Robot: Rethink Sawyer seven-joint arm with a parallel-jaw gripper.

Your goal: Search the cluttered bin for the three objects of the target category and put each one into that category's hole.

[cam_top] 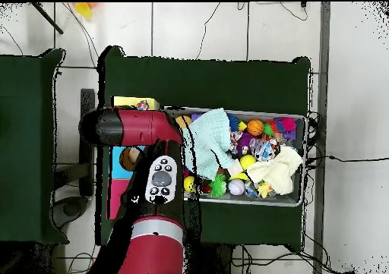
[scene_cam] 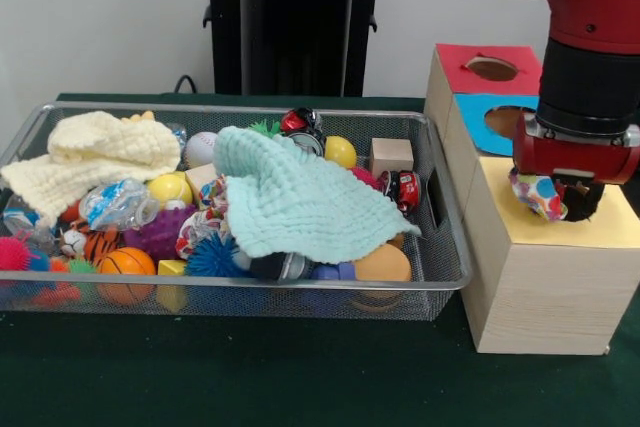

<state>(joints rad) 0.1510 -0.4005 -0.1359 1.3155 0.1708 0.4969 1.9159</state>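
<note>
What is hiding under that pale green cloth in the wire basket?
Poking out below the green cloth are a blue spiky ball, an orange ball and something dark blue between them. Whatever lies beneath the cloth's middle is covered.

My gripper [scene_cam: 556, 199] hangs over the near end of the box [scene_cam: 545, 277], a patterned toy [scene_cam: 536, 195] in it. The bin [scene_cam: 440, 267] lies at nine o'clock from the box; inside, one cloth [scene_cam: 295, 199] sits at three o'clock from another cloth [scene_cam: 90, 159].

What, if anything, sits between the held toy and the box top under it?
Nothing visible. The end effector holds the multicoloured toy just over the box's yellow panel; a hole shows in that panel from the front.
</note>
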